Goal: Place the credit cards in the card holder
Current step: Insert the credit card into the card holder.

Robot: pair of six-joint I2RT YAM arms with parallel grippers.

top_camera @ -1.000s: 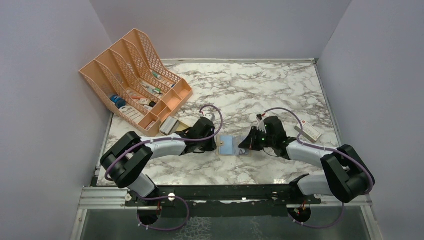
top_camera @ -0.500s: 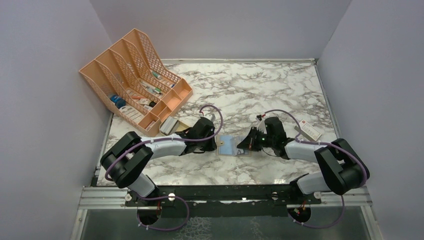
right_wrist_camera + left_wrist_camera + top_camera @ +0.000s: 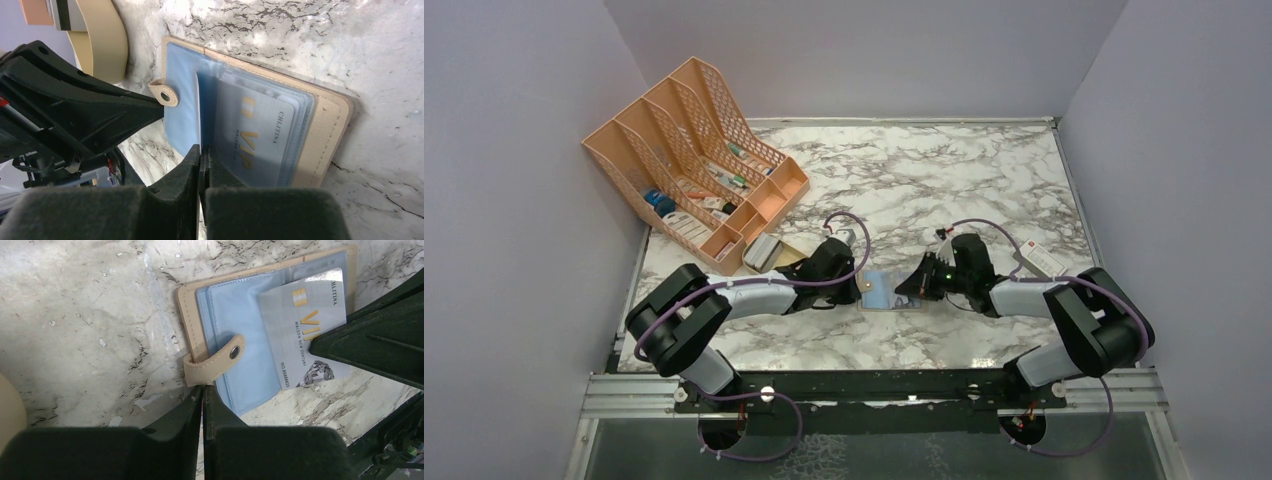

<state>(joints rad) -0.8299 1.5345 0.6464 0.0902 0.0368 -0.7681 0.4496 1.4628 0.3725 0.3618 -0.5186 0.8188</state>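
Right gripper (image 3: 200, 150), closed, touches the open card holder (image 3: 325, 130) at its blue pocket (image 3: 180, 105), beside a credit card (image 3: 250, 135). Left gripper (image 3: 202, 395), jaws together, meets the strap (image 3: 220, 360).

Lab booth: grey walls (image 3: 524, 150), marble table (image 3: 984, 170)

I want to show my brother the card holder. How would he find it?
On the marble table, look between the left gripper and the right gripper. The card holder lies open there: tan, with pale blue pockets and a snap strap, unlike the big orange mesh rack.
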